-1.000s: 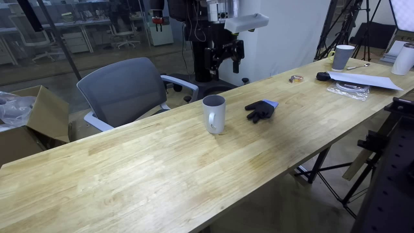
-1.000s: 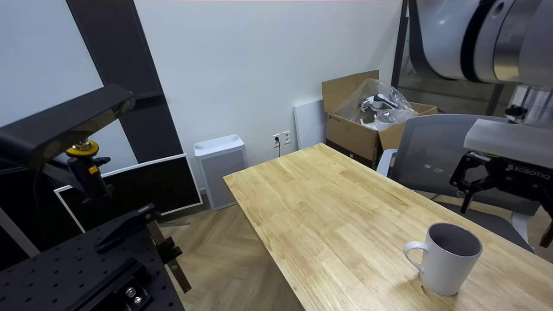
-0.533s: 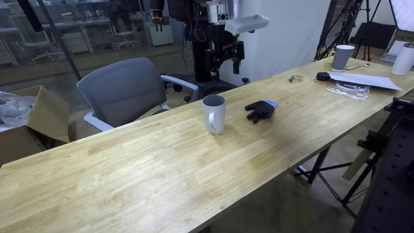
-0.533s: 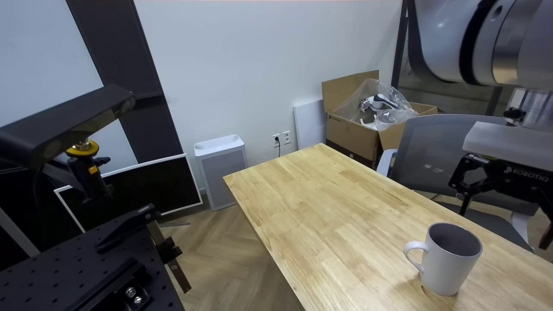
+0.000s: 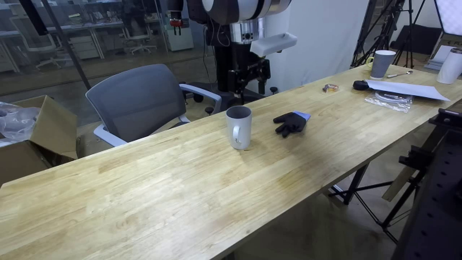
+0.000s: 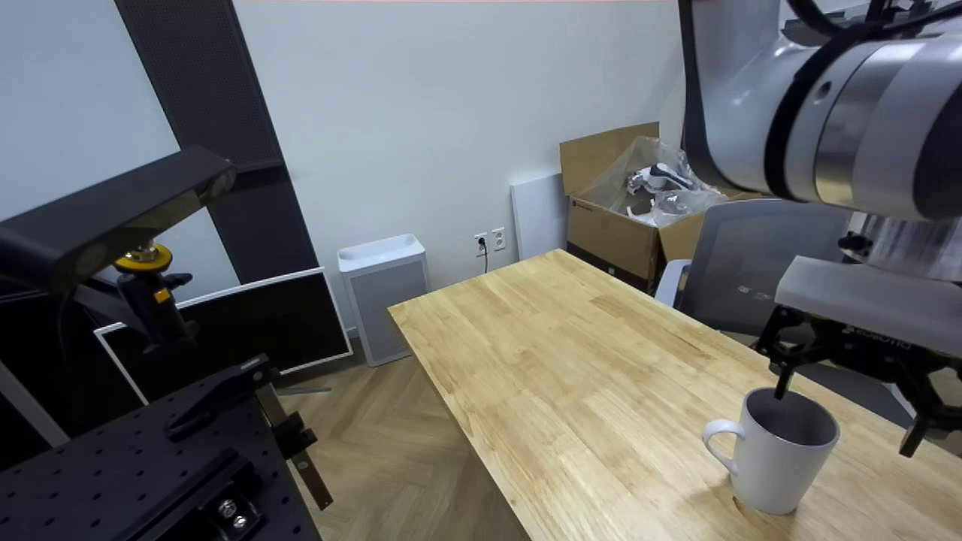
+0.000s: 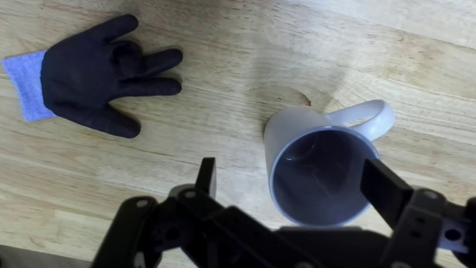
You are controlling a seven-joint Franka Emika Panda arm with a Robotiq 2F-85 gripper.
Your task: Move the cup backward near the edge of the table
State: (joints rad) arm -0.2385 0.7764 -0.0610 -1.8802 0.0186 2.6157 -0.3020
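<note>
A white cup [image 5: 244, 131] with a grey inside stands upright on the wooden table [image 5: 144, 202], not far from the table's edge by the chair. It also shows in an exterior view [image 6: 778, 469] and in the wrist view [image 7: 290, 124], its handle pointing up and right there. My gripper [image 7: 288, 167] is open and empty, above the cup on the chair side. In the wrist view the right finger [image 7: 385, 190] overlaps the cup's rim and the left finger [image 7: 205, 176] shows over bare table. The gripper is also in both exterior views [image 5: 252, 96] [image 6: 845, 422].
A black glove with blue cuff [image 7: 81, 74] lies beside the cup. A grey chair [image 5: 140, 101] stands at the table edge. Farther along the table are a grey mug [image 5: 382, 65], white paper [image 5: 408, 88], a bagged cable [image 5: 389, 100] and a white tumbler [image 5: 450, 66].
My arm and gripper have come lower and moved closer to the cup, shifting left and down in both exterior views. The cup and the glove have not moved.
</note>
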